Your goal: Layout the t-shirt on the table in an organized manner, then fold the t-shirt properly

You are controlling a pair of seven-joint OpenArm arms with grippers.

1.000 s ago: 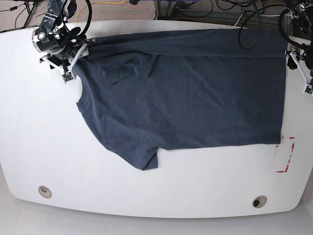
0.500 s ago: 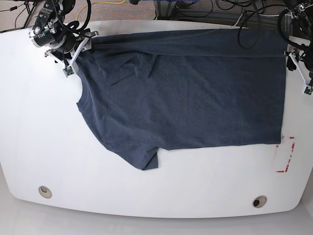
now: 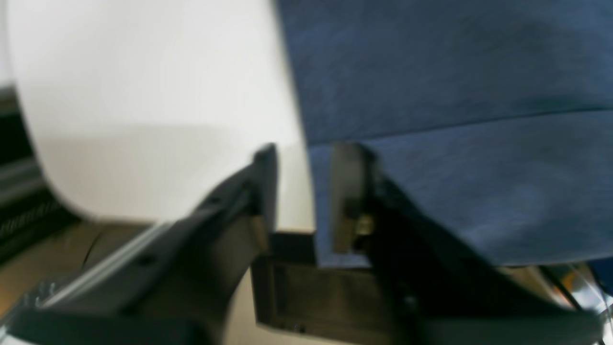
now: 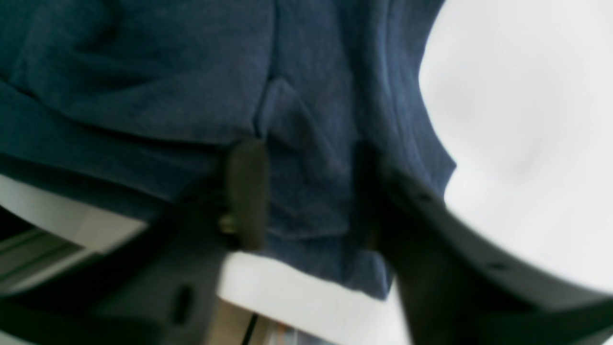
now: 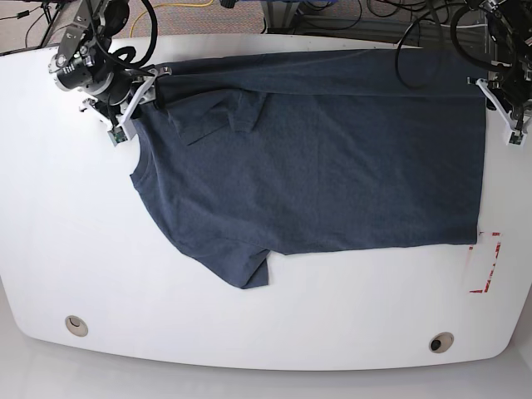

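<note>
Left gripper [image 3: 301, 191] at far hem corner of t-shirt [image 5: 332, 158], jaws narrowly apart straddling hem edge, not clamped; one finger [image 3: 347, 191] over cloth, other over bare table [image 5: 249, 332]. Right gripper [image 4: 306, 191] at far shoulder/sleeve bunch, jaws apart with cloth between, grip not clear. No lettering visible on shirt. Wrist views blurred; both arms cut off at base view's top edge. Shirt spread flat between grippers, near sleeve pointing away from them. Red-outlined mark [image 5: 486, 266] on table, near hem corner.
</note>
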